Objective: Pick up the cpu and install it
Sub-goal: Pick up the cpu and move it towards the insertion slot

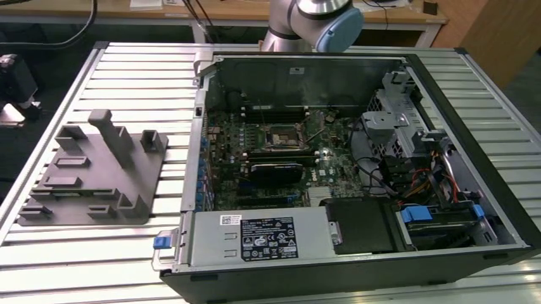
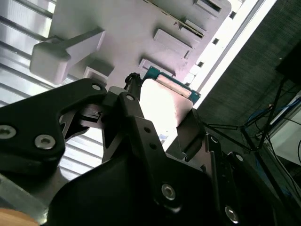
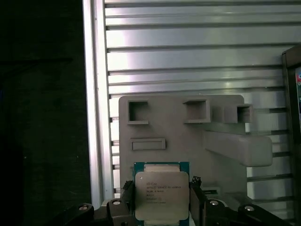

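The cpu (image 3: 161, 188), a small square chip with a silver top plate and a green rim, sits between the black fingers of my gripper (image 3: 161, 200). The gripper is shut on it by two opposite edges. In the second wrist view the same cpu (image 2: 162, 101) glares bright between the jaws of the gripper (image 2: 164, 113). Behind it in both wrist views lies the grey plastic tray (image 3: 178, 122) with its recesses and upright posts. The black metal-framed socket (image 1: 279, 137) lies on the motherboard inside the open computer case (image 1: 473, 183).
The grey tray (image 1: 93, 177) rests on the ribbed metal table (image 1: 127, 253) at the exterior view's left, beside the case. A power supply (image 1: 262, 237), drive cages (image 1: 406, 126) and cables crowd the case around the motherboard. The arm's base (image 1: 308, 22) stands behind the case.
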`<state>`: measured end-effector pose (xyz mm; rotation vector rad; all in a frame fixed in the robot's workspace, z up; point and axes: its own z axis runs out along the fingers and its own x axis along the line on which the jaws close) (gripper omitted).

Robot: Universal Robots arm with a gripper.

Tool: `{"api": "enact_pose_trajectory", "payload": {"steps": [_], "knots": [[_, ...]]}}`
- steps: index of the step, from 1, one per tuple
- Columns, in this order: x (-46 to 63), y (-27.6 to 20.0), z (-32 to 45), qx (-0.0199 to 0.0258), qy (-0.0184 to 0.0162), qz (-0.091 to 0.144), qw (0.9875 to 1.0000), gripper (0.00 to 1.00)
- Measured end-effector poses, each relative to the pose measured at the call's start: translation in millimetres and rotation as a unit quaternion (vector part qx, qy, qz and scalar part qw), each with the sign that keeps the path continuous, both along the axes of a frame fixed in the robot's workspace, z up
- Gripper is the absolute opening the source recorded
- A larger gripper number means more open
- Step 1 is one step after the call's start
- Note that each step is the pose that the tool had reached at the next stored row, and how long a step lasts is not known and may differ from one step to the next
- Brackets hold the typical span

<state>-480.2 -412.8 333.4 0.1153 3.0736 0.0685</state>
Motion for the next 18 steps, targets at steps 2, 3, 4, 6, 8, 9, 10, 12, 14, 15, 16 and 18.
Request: {"api": "enact_pose_trajectory", "payload": {"steps": [2, 3, 4, 6, 8, 9, 10, 12, 14, 15, 16, 18], "knots": [[0.0, 0.0, 6.2, 0.0, -0.0016, 0.0, 1.0, 0.55], [0.0, 0.0, 9.5, 0.0, -0.0023, 0.0, 1.0, 0.55], [0.0, 0.0, 12.8, 0.0, -0.0028, 0.0, 1.0, 0.55], [0.0, 0.0, 19.0, 0.0, -0.0035, 0.0, 1.0, 0.55], [0.0, 0.0, 24.5, 0.0, -0.0047, 0.0, 1.0, 0.55], [0.0, 0.0, 27.3, 0.0, -0.0055, 0.0, 1.0, 0.55], [0.0, 0.0, 30.2, 0.0, -0.0064, 0.0, 1.0, 0.55], [0.0, 0.0, 35.0, 0.0, -0.0085, 0.0, 1.0, 0.55], [0.0, 0.0, 38.3, 0.0, -0.0102, 0.0, 0.9999, 0.55], [0.0, 0.0, 40.2, 0.0, -0.0109, 0.0, 0.9999, 0.55], [0.0, 0.0, 42.4, 0.0, -0.0116, 0.0, 0.9999, 0.55], [0.0, 0.0, 47.4, 0.0, -0.0138, 0.0, 0.9999, 0.55]]}}
